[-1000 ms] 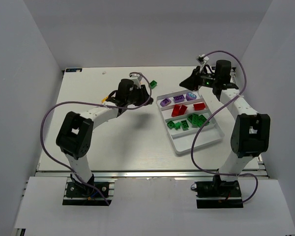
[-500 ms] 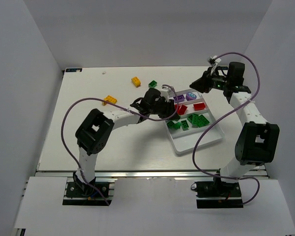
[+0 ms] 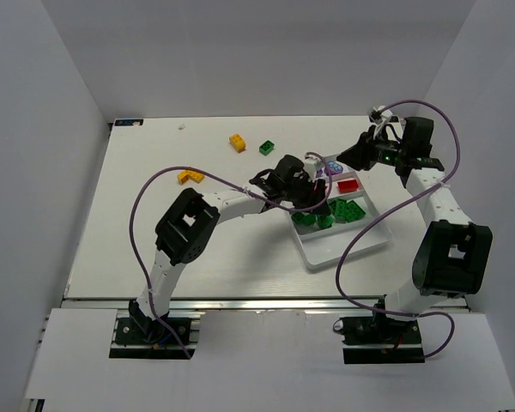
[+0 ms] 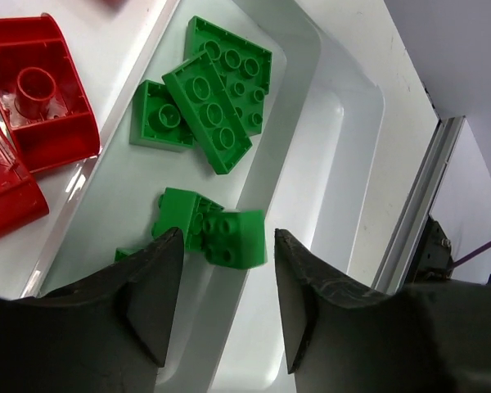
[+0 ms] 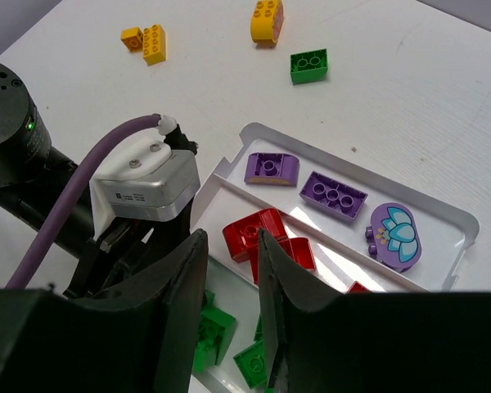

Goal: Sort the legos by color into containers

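My left gripper (image 3: 316,190) hangs open over the white tray (image 3: 348,245), above its green compartment. In the left wrist view the open gripper (image 4: 227,236) has a small green brick (image 4: 239,239) loose just beyond its tips, dropping above other green bricks (image 4: 217,106) and touched by neither finger. Red bricks (image 4: 33,90) fill the neighbouring compartment. My right gripper (image 3: 359,156) hovers over the tray's far end, and in its own wrist view (image 5: 229,237) it is slightly open and empty. Purple bricks (image 5: 334,196) lie in the far compartment.
On the table left of the tray lie a green brick (image 3: 267,147), a yellow brick (image 3: 237,141) and a yellow-orange brick (image 3: 189,176). The tray's nearest compartment (image 4: 344,123) holds no bricks. The two grippers are close together over the tray.
My left arm has swung right from the loose bricks on the table to above the tray's green compartment. My right gripper has drawn back a little to the right.
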You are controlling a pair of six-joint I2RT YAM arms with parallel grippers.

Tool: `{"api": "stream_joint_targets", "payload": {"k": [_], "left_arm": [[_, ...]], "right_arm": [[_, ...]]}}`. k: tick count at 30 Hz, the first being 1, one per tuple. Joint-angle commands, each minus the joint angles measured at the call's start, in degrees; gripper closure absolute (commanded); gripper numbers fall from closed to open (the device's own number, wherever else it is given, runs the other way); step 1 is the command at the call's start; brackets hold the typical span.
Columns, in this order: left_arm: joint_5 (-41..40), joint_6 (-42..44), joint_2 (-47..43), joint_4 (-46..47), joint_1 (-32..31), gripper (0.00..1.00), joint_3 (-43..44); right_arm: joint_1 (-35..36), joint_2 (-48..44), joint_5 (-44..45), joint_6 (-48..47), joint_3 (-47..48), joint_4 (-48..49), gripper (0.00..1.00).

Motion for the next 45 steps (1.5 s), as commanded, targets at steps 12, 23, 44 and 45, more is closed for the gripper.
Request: {"api": "stream_joint_targets", "payload": {"k": [12,23,44,45], "left_arm": [[-11.4,1.8,-5.6,-6.6,6.2,0.64,2.1],[-33.2,9.3,0.6,-17.3,15.8,0.34,15.4],[-35.1,20.1,17.7,-14.2,17.9,0.18,31.0],[-35.9,20.4,18.1,-14.1,17.9,0.18,31.1]], "right_arm": [[-1.0,-2.8,0.0,-2.0,-1.9,0.0,0.63],[-1.0,-3.0,-0.1,-2.8,-3.3,-0.1,0.62],[-2.1,-0.4,-1.2,-1.4,-2.2,1.5,0.61],[-2.2,-0.4,-1.3,-1.2,-2.2,1.7,0.61]]}}
